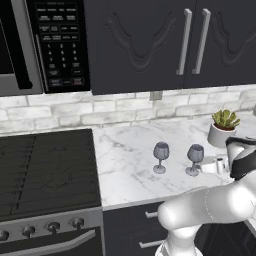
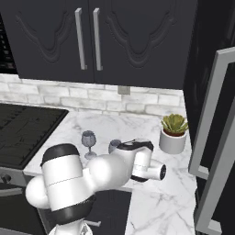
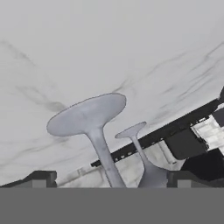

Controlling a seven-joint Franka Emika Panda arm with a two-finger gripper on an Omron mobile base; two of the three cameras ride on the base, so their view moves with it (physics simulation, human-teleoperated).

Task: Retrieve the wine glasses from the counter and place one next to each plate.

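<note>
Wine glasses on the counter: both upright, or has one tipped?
Both upright. The left wine glass and the right wine glass stand on their round feet on the marble counter, bowls up.

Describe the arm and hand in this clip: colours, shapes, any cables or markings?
The arm is glossy white with rounded, bulbous segments and dark bands at the joints; a thin seam line crosses one segment. No cables or lettering are visible. The hand ends in two small dark blocky fingertips.

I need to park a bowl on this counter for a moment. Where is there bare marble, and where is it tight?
Bare marble lies between the stove and the left wine glass, and behind both glasses up to the brick wall. It is crowded from the right wine glass to the potted plant, where the arm reaches in.
</note>
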